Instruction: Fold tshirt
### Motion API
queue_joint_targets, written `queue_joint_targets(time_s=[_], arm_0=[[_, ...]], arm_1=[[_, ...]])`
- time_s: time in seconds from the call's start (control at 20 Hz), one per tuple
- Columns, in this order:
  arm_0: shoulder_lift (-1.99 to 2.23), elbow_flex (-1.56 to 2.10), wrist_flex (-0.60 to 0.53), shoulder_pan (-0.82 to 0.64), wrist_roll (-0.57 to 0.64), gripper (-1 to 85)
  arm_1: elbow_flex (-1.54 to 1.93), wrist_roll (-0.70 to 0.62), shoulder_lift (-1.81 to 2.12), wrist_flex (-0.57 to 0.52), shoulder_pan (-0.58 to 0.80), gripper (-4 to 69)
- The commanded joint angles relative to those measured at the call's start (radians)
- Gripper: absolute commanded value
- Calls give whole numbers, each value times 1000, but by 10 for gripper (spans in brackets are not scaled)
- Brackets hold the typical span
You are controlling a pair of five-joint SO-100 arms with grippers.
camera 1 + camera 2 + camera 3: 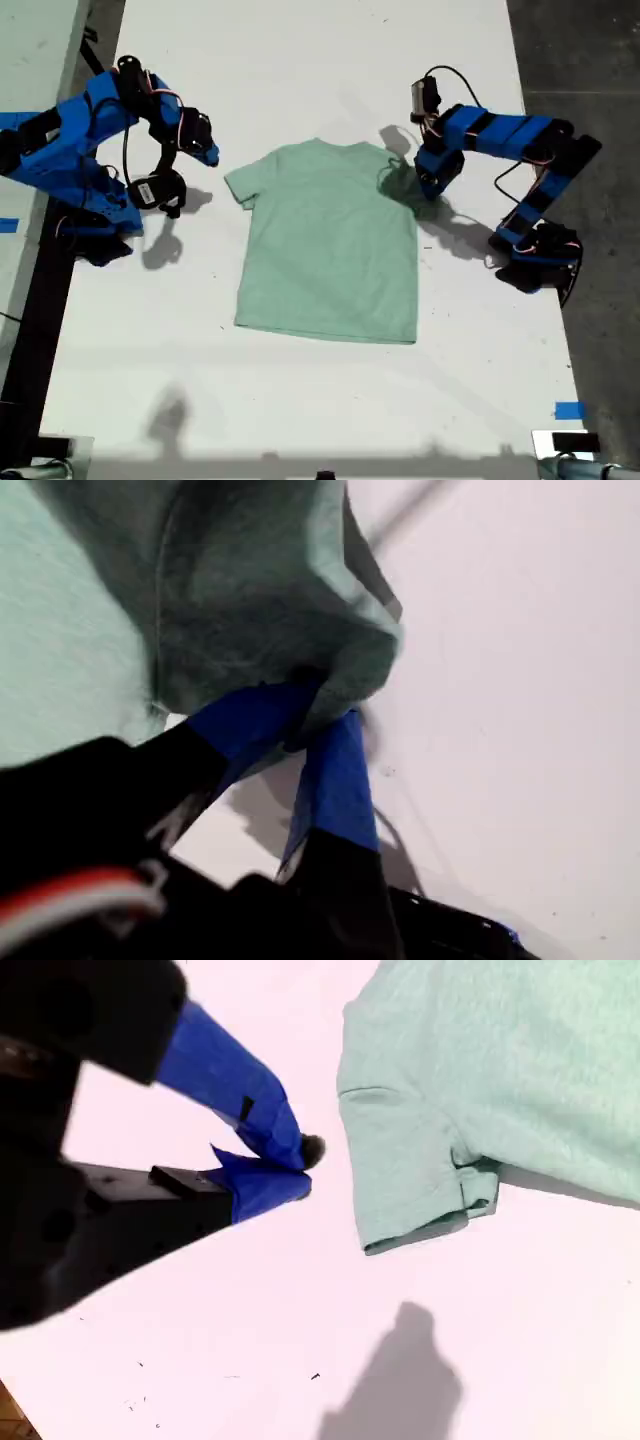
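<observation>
A: Status of tshirt (330,250)?

B: Lying on the white table (300,60), mid-way between the two arms, body flat, hem toward the near edge in the exterior view. Sleeve on the exterior view's left spread flat. Sleeve on the exterior view's right bunched and lifted off the table.

A: First gripper (315,705)?

B: Pressed together on that bunched sleeve; in the first wrist view, cloth wrapped over both blue fingertips (250,720). In the exterior view, sits at the shirt's upper corner on the exterior view's right (432,180).

A: Second gripper (285,1165)?

B: Nearly closed, tips close together with only a thin gap at the base, nothing between them. Near the flat sleeve but apart from it, clear of the cloth.

A: Step in hand?

B: Judged as the first fold: sleeve grasped, not yet carried over. Rest of the shirt unfolded, so task barely begun.

A: Next move calls for?

B: Probably carrying the pinched sleeve inward over the chest and laying it flat before release. Grip to hold through the carry; bunched cloth likely to land wrinkled unless drawn taut. Second gripper would need to spread before taking its own sleeve.
</observation>
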Motion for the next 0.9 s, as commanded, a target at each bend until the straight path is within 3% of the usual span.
queue_joint_targets(time_s=[0.0,0.25,0.4,0.6,0.85], arm_0=[[6,-8,-8,6,5,1],[5,-6,-14,9,3,1],[2,-8,-17,18,0,1],[0,-6,-18,25,-5,1],[0,-5,-18,35,-12,1]], arm_1=[[-48,60,150,87,-61,-4],[-313,124,325,380,-193,-4],[-531,172,265,437,-295,-4],[-833,227,3,431,-411,-4],[-1071,287,-325,262,-509,-4]])
